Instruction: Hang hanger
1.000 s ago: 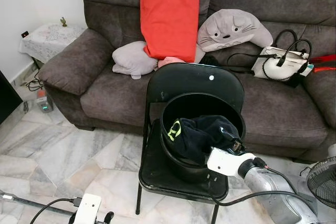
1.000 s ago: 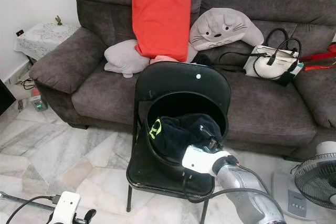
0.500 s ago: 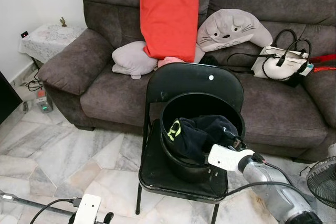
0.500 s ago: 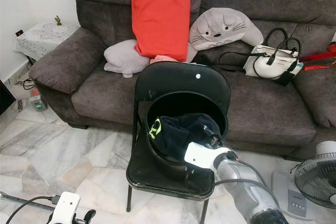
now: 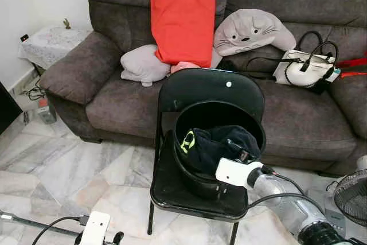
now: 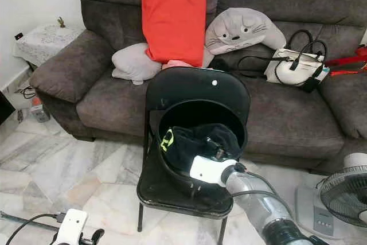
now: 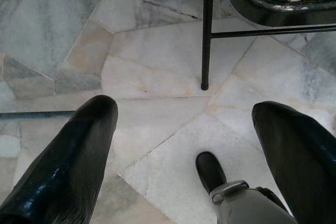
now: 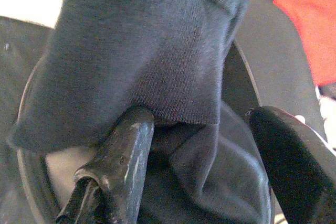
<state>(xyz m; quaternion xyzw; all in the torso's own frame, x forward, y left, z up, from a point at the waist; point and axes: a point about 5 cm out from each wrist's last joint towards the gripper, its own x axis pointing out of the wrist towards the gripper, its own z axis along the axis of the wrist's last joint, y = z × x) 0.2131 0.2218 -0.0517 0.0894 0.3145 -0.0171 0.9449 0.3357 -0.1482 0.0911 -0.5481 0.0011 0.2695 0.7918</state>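
Reaching my right gripper [image 5: 243, 156] into the black bucket [image 5: 186, 167] on the folding chair [image 5: 195, 90].

I see its fingers [image 8: 123, 150] spread apart among the dark clothes [image 5: 215, 144], one tucked under a knit hem, holding nothing. I can't make out a hanger anywhere in the pile. My left gripper [image 7: 184, 145] hangs low over the marble floor [image 7: 157, 72] beside a chair leg, fingers released. A grey sofa [image 5: 298, 113] stands behind the chair.

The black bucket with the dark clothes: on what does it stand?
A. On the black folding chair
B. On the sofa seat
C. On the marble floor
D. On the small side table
A. The black bucket sits on the seat of the black folding chair, in front of the sofa, with the right gripper reaching into the dark clothes.
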